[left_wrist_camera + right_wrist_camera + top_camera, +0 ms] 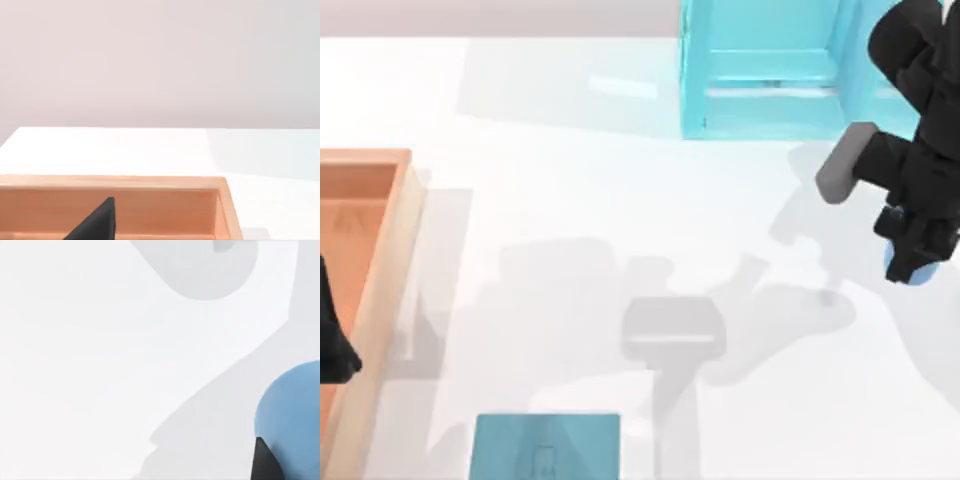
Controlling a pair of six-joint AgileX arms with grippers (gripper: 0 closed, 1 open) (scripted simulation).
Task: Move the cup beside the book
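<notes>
The right gripper (910, 262) hangs over the right side of the white table (620, 200), its black arm coming down from the far right corner. The cup (917, 275) shows as a sliver of blue just under the fingers; in the right wrist view the cup (292, 410) is a rounded blue shape with a dark finger (262, 462) against it. The fingers seem clenched on the cup, and I cannot tell whether it is touching the table or lifted off it.

The book (547, 446) lies flat at the near edge of the table, left of centre, well apart from the cup. A light cyan shelf unit (770, 70) stands at the far edge, just beside the right arm.

The left gripper (335, 345) sits at the left edge, over a wooden tray (405, 240); in the left wrist view one dark finger (97, 222) shows against the tray's inner wall (165, 207). Whether those fingers are released or clenched I cannot tell
</notes>
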